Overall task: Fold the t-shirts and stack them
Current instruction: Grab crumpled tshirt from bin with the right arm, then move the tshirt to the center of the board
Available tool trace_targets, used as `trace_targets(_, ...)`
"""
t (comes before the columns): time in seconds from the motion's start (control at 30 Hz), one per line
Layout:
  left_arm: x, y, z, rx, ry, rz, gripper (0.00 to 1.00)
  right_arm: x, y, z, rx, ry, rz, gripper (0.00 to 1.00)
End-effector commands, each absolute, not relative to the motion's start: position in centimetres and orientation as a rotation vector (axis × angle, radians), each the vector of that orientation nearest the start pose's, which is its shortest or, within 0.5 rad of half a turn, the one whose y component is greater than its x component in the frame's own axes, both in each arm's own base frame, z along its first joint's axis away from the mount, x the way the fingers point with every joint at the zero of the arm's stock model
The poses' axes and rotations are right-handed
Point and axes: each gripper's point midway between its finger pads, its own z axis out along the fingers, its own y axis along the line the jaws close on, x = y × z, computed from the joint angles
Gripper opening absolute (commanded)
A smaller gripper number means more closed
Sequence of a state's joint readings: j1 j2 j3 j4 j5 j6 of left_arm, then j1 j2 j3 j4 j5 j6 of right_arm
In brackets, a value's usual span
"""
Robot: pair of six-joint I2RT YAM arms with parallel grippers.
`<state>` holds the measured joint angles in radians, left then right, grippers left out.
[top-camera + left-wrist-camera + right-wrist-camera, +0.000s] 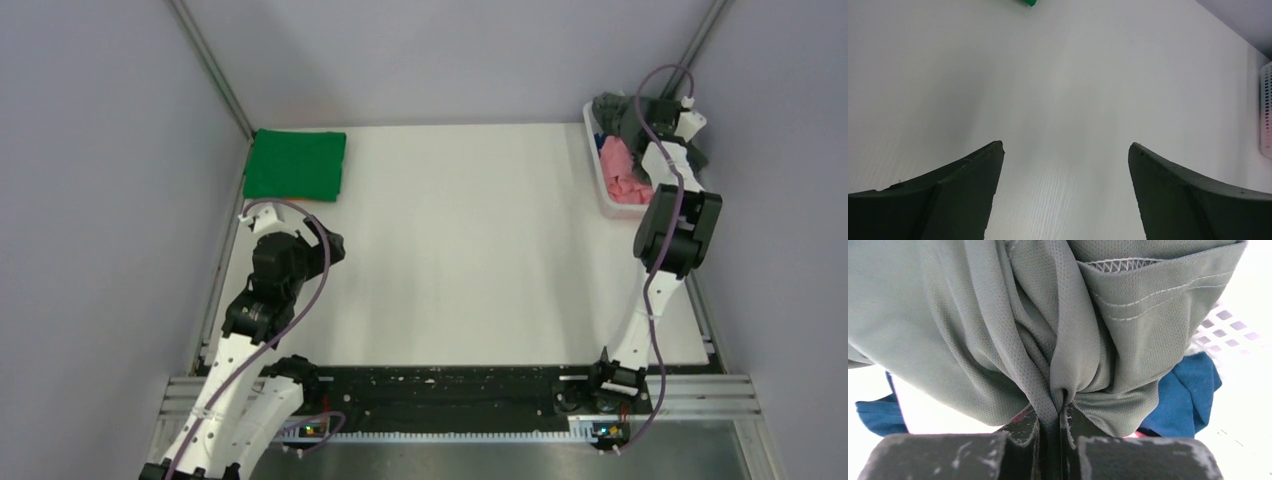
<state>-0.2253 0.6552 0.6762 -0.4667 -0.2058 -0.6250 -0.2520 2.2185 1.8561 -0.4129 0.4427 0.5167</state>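
Note:
A bright green t-shirt (296, 165) lies folded flat at the table's far left; a corner of it shows in the left wrist view (1027, 2). My left gripper (1065, 150) is open and empty over bare table, near the left edge (325, 240). My right gripper (1062, 407) is shut on the dark grey t-shirt (1013, 325), pinching a bunched fold over the white basket (606, 195) at the far right. The dark blue t-shirt (1188, 390) lies under it in the basket. The pink t-shirt (622, 170) is crumpled in the basket too.
The white table (470, 250) lies between the arms. Grey walls close it in at the back and sides. The basket's lattice wall shows at the right edge of the left wrist view (1266, 110). A black rail runs along the near edge (450, 390).

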Motion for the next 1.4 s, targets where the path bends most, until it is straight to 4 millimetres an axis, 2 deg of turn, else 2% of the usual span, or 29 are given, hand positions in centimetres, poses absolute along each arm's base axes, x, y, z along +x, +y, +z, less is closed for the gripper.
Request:
trace_targets(0.0, 26.7, -5.5, 21.4, -0.483, 1.909, -0.383, 0.99, 55.4, -20.9, 23.3, 0.955, 1.784, -0.344, 0.0)
trace_targets(0.1, 26.8, -5.8, 21.6, -0.47, 1.908, -0.397, 0.99, 54.4, -20.3, 31.3, 0.859, 1.664, -0.309, 0.0)
trace_targets(0.17, 26.7, -5.8, 21.6, -0.464, 1.908, -0.396, 0.99, 53.6, -19.1, 36.6, 0.766, 1.581, -0.26, 0.0)
trace_targets(0.27, 26.6, -6.0, 21.8, -0.46, 1.897, -0.417, 0.99, 51.6, -16.4, 44.5, 0.628, 1.448, -0.167, 0.0)
trace_targets(0.37, 26.4, -6.3, 21.8, -0.453, 1.885, -0.441, 0.99, 49.7, -12.4, 49.9, 0.479, 1.375, -0.046, 0.0)
trace_targets(0.43, 26.2, -6.4, 21.7, -0.45, 1.88, -0.456, 0.99, 48.4, -8.9, 52.5, 0.364, 1.347, 0.068, 0.0)
trace_targets(0.53, 26.0, -6.8, 21.9, -0.433, 1.859, -0.487, 0.99, 46.1, -1.2, 55.2, 0.14, 1.327, 0.339, 0.0)
trace_targets(0.63, 25.8, -6.8, 22.1, -0.432, 1.83, -0.506, 0.99, 42.8, 6.2, 57.1, -0.029, 1.301, 0.601, 0.0)
trace_targets(0.73, 25.6, -7.0, 22.3, -0.425, 1.825, -0.525, 0.99, 38.7, 13.4, 57.7, -0.201, 1.316, 0.861, 0.0)
trace_targets(0.83, 25.3, -7.1, 22.1, -0.427, 1.827, -0.536, 0.99, 34.5, 19.4, 57.2, -0.348, 1.339, 1.046, 0.0)
trace_targets(0.93, 25.1, -7.0, 21.8, -0.442, 1.832, -0.533, 0.99, 31.2, 23.9, 56.7, -0.441, 1.3, 1.139, 0.0)
trace_targets(1.03, 24.6, -6.7, 21.5, -0.476, 1.841, -0.527, 0.99, 29.5, 26.3, 54.7, -0.517, 1.349, 1.173, 0.0)
trace_targets(1.1, 24.1, -6.4, 21.1, -0.503, 1.852, -0.526, 0.99, 29.7, 26.6, 51.7, -0.504, 1.418, 1.19, 0.0)
trace_targets(1.13, 23.8, -6.2, 21.1, -0.521, 1.848, -0.524, 0.99, 30.3, 26.4, 49.7, -0.475, 1.458, 1.169, 0.0)
trace_targets(1.17, 23.5, -6.0, 20.9, -0.539, 1.853, -0.516, 0.99, 31.3, 26.2, 45.6, -0.43, 1.55, 1.135, 0.0)
trace_targets(1.2, 23.2, -5.7, 20.7, -0.558, 1.852, -0.505, 0.99, 32.3, 25.5, 42.5, -0.37, 1.613, 1.073, 0.02)
trace_targets(1.23, 22.9, -5.5, 20.5, -0.571, 1.855, -0.498, 0.99, 33.0, 24.7, 39.1, -0.317, 1.683, 1.011, 0.07)
trace_targets(1.27, 22.5, -5.3, 20.3, -0.583, 1.856, -0.495, 0.99, 33.6, 23.6, 34.9, -0.252, 1.769, 0.932, 0.17)
trace_targets(1.3, 22.2, -5.1, 20.1, -0.595, 1.859, -0.491, 0.99, 34.1, 22.0, 31.1, -0.174, 1.847, 0.836, 0.23)
trace_targets(1.33, 21.9, -4.9, 19.8, -0.612, 1.863, -0.486, 0.99, 34.7, 19.7, 27.0, -0.05, 1.93, 0.7, 0.34)
trace_targets(1.37, 21.5, -4.7, 19.3, -0.631, 1.873, -0.478, 0.99, 34.7, 17.2, 23.4, 0.079, 1.995, 0.566, 0.49)
